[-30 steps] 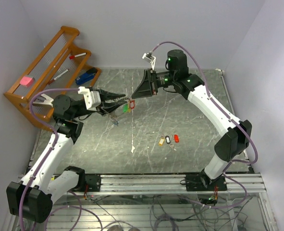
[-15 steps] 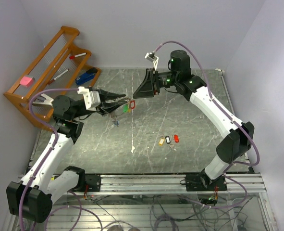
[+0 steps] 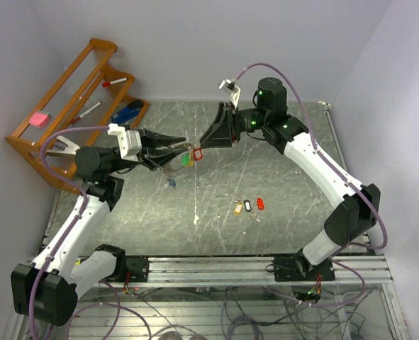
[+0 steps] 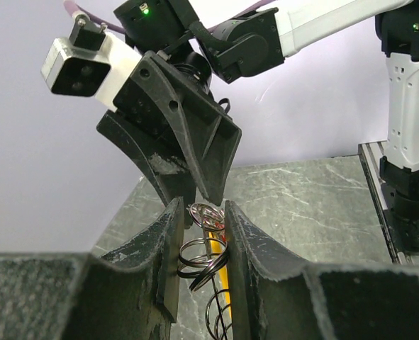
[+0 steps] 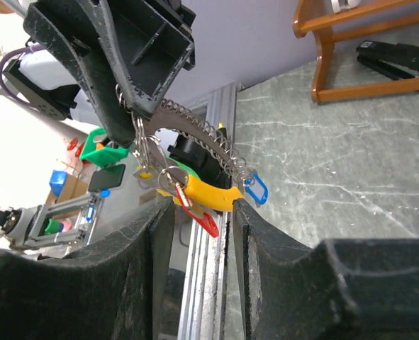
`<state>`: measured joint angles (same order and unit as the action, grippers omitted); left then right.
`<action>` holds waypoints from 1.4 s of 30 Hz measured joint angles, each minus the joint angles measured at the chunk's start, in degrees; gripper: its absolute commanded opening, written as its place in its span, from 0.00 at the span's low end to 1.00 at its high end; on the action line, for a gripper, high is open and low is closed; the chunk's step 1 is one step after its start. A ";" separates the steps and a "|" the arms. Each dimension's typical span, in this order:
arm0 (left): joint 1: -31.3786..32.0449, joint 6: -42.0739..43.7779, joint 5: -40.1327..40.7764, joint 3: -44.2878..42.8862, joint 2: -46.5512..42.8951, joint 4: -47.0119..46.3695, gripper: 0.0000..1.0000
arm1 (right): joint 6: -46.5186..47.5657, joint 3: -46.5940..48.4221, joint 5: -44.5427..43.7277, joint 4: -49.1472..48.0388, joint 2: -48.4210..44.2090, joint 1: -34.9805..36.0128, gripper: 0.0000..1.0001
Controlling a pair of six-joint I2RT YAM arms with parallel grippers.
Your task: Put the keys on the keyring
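Observation:
My left gripper (image 3: 183,149) is shut on the keyring (image 3: 188,152), held above the table. In the left wrist view its fingers (image 4: 168,234) clamp silvery rings; the yellow band (image 4: 223,273) hangs beyond them. A green key tag (image 3: 186,161), a red one (image 3: 197,152) and a blue one (image 3: 171,183) hang from the ring. My right gripper (image 3: 205,146) faces it tip to tip. Its jaws stand open just short of the yellow band (image 5: 208,194) and the red tag (image 5: 203,221), touching neither side of the tag. Three loose keys lie on the table: yellow (image 3: 237,208), black-and-white (image 3: 247,205), red (image 3: 259,204).
A wooden rack (image 3: 62,113) stands at the back left with pens, a pink block (image 3: 38,119) and a blue stapler (image 3: 127,112). A small white scrap (image 3: 196,220) lies near the table's middle. Walls close in on three sides.
The right arm has drawn back slightly to the right, and its jaws have parted a little. The left gripper still holds the keyring and has barely shifted.

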<state>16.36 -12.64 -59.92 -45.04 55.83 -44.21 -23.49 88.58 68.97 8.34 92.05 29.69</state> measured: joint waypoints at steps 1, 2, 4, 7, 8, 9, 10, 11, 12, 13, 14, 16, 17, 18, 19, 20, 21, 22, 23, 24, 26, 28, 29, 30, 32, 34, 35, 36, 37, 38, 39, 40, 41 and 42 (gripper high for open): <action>0.00 -0.07 0.09 0.00 0.02 -0.07 0.07 | -0.04 -0.02 0.07 -0.28 -0.26 0.00 0.38; 0.00 -0.11 0.17 0.00 0.02 -0.13 0.07 | -0.04 -0.11 0.07 -0.44 -0.61 -0.02 0.38; 0.00 -0.28 0.44 0.00 0.04 -0.24 0.07 | -0.02 -0.52 0.07 -0.46 -1.29 -0.02 0.38; 0.00 -0.98 0.92 0.00 0.35 -1.11 0.07 | -0.85 -2.80 0.28 -1.86 -2.99 -0.02 0.39; 0.00 -1.36 1.18 0.00 0.55 -1.51 0.07 | -1.44 -3.74 0.33 -2.69 -3.56 -0.02 0.39; 0.00 -1.64 1.38 0.00 0.66 -1.77 0.07 | -1.97 -4.52 0.35 -3.54 -4.00 -0.02 0.39; 0.02 -1.99 1.70 0.02 0.83 -2.10 0.07 | -2.69 -5.44 0.37 -4.76 -4.42 -0.02 0.39; 0.02 -2.23 1.88 0.02 0.94 -2.36 0.07 | -3.19 -6.01 0.46 -5.62 -4.61 -0.02 0.39; 0.02 -2.40 1.99 0.02 1.01 -2.49 0.07 | -4.09 -6.95 0.55 -7.39 -4.81 -0.02 0.39; 0.02 -2.75 2.23 0.02 1.05 -2.67 0.07 | -4.39 -7.10 0.57 -7.82 -4.81 -0.02 0.39; 0.02 -2.99 2.40 0.02 1.07 -2.84 0.07 | -4.83 -7.32 0.55 -8.55 -4.79 -0.02 0.39; 0.04 -3.58 2.84 0.02 1.07 -3.19 0.07 | -5.46 -7.45 0.52 -9.55 -4.76 -0.02 0.39; 0.07 -3.91 3.04 0.02 1.07 -3.30 0.07 | -5.64 -7.48 0.48 -10.16 -4.76 -0.02 0.40; 0.09 -4.22 3.21 0.02 1.07 -3.50 0.07 | -5.62 -7.48 0.46 -10.56 -4.76 0.00 0.40; 0.11 -4.44 3.37 0.04 1.07 -3.69 0.07 | -5.60 -7.52 0.42 -10.97 -4.76 0.00 0.40; 0.11 -4.79 3.52 0.13 1.07 -4.02 0.07 | -5.57 -7.74 0.24 -11.50 -4.76 0.00 0.40; 0.11 -5.09 3.69 0.17 1.09 -4.22 0.07 | -5.57 -8.11 0.22 -12.11 -4.76 0.00 0.40; 0.13 -5.44 3.89 0.22 1.16 -4.44 0.07 | -5.66 -8.61 0.07 -12.87 -4.76 0.00 0.40; 0.17 -5.79 4.11 0.22 1.22 -4.50 0.07 | -5.70 -9.33 -0.07 -13.81 -4.76 0.00 0.40; 0.22 -6.10 4.35 0.22 1.31 -4.55 0.07 | -5.73 -9.92 -0.20 -14.34 -4.76 0.00 0.40; 0.26 -6.62 4.79 0.22 1.40 -4.63 0.07 | -5.64 -11.41 -0.52 -15.47 -4.76 0.00 0.40; 0.26 -7.41 5.49 0.22 1.40 -4.92 0.07 | -5.62 -12.87 -0.85 -16.59 -4.72 0.00 0.41; 0.26 -7.80 5.86 0.24 1.40 -5.18 0.07 | -5.75 -13.73 -0.92 -17.57 -4.68 0.00 0.41; 0.26 -8.11 6.12 0.24 1.40 -5.35 0.07 | -6.03 -14.25 -1.05 -18.38 -4.63 0.00 0.41; 0.26 -8.94 6.97 0.33 1.40 -5.70 0.07 | -6.73 -15.06 -1.11 -20.48 -4.26 0.02 0.42; 0.26 -9.64 7.67 0.50 1.40 -5.79 0.07 | -7.52 -15.13 -1.38 -22.91 -3.43 0.24 0.42; 0.26 -10.03 8.09 0.63 1.40 -5.81 0.07 | -7.67 -15.13 -1.51 -23.78 -3.10 0.37 0.42; 0.26 -10.36 8.41 0.68 1.40 -5.79 0.07 | -7.74 -15.13 -1.68 -24.37 -2.82 0.52 0.42; 0.26 -10.60 8.74 0.74 1.40 -5.81 0.07 | -7.72 -15.13 -1.90 -24.94 -2.43 0.79 0.42; 0.26 -10.88 9.11 0.76 1.40 -5.81 0.07 | -7.72 -15.10 -2.10 -25.51 -2.05 1.14 0.42; 0.28 -11.23 9.53 0.79 1.40 -5.86 0.07 | -7.78 -15.13 -2.36 -26.10 -1.70 1.46 0.43; 0.28 -11.45 9.86 0.79 1.40 -5.92 0.07 | -8.02 -15.21 -2.58 -27.15 -1.25 1.95 0.42; 0.31 -11.76 10.10 0.81 1.40 -6.01 0.07 | -8.52 -15.52 -2.91 -28.52 -0.92 2.32 0.43; 0.31 -12.04 10.49 0.81 1.40 -6.16 0.07 | -9.20 -16.20 -3.15 -30.49 -0.61 2.71 0.43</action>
<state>16.67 -24.69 -49.43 -44.23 57.23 -50.37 -32.69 72.38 65.82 -22.15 91.44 32.40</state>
